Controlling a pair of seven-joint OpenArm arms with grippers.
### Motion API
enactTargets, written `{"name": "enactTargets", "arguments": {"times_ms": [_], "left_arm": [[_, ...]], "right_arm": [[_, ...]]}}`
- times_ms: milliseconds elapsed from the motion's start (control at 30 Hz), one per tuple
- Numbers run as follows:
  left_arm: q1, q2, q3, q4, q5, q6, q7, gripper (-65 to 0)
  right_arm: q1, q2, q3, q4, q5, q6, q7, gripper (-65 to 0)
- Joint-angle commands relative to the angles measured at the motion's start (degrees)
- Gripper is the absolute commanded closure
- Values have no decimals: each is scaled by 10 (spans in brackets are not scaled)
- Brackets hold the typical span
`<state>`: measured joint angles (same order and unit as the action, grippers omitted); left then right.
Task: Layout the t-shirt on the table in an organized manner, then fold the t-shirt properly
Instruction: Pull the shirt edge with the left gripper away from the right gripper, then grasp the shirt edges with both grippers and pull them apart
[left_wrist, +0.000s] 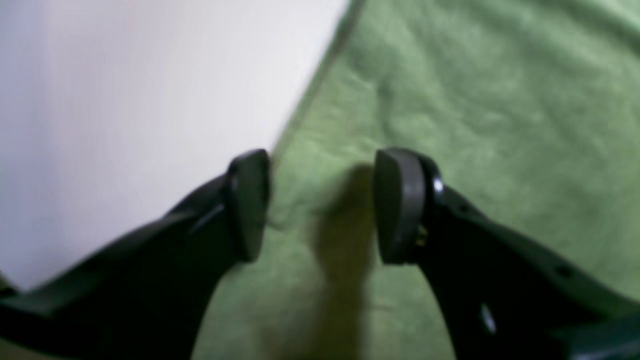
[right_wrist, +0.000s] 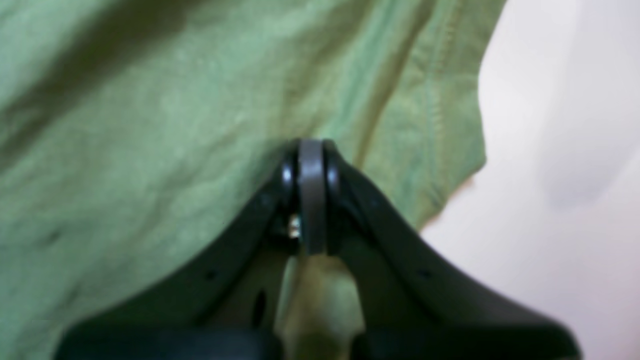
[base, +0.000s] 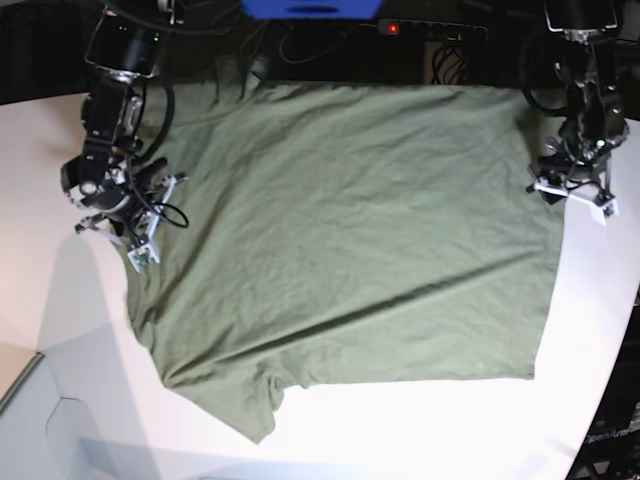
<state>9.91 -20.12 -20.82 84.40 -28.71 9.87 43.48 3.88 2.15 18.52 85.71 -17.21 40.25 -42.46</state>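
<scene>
Broadly, the olive-green t-shirt (base: 350, 240) lies spread across the white tabletop (base: 60, 330), mostly flat with shallow wrinkles running over the cloth. In the base view one straight edge runs along the far side of the tabletop, another down that view's right side, and a short sleeve pokes out at the near edge, left of centre.

The left pincer (left_wrist: 322, 205) is at the shirt's straight edge on the base view's right (base: 572, 190). Its jaws stand about half apart with nothing between them. Its wrist view shows one pad (left_wrist: 248, 202) over bare tabletop (left_wrist: 125, 125) just beside the fabric edge, and the other pad over the t-shirt (left_wrist: 500, 125) itself. Whether the pads touch the cloth I cannot tell, as the picture is blurred.

The right pincer (right_wrist: 312, 150) sits at the shirt's opposite edge, on the base view's left (base: 135, 235). Its jaws are fully closed, pads pressed together, and a bit of green fabric appears caught between them, with the t-shirt (right_wrist: 150, 125) bunching into folds around the tips. A stitched hem runs just beside it, and the bare tabletop (right_wrist: 575, 150) lies beyond that hem.
</scene>
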Motion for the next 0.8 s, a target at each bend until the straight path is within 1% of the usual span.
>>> {"name": "enactTargets", "arguments": {"times_ms": [0,67,100,133,233,300,367,400,433,533,633,767], "left_arm": [[-9,-11,-1,14,-1,0,-12,-329],[-8,-11,-1,25,-1,0,-7,-326],[-8,-11,-1,29,-1,0,-7,-308],[-8,-11,-1,30,-1,0,-7,-274],[-7,-11,4,33,-1,0,-7,-127],[3,-14,4,42,-1,0,-6,-7],[22,-15,2,59,-1,0,7,-1],[30,-15,2,71,-1,0,14,-14],[35,-15,2,86,-1,1,19,-1],[48,-16,2,106,0,1,22,0],[47,-16,1,103,1,1,19,0],[20,-10,5,59,42,1,19,0]], "right_arm": [[10,4,-1,9,5,-2,9,0],[10,4,0,9,5,-2,9,0],[10,4,1,9,5,-2,9,0],[10,4,0,9,5,-2,9,0],[10,4,0,9,5,-2,9,0],[11,4,0,9,5,-2,9,0],[11,4,1,9,5,-2,9,0],[11,4,1,9,5,-2,9,0],[11,4,1,8,5,-2,9,0],[11,4,0,8,5,-2,9,0],[11,4,0,8,5,-2,9,0],[11,3,0,7,5,-2,9,0]]}}
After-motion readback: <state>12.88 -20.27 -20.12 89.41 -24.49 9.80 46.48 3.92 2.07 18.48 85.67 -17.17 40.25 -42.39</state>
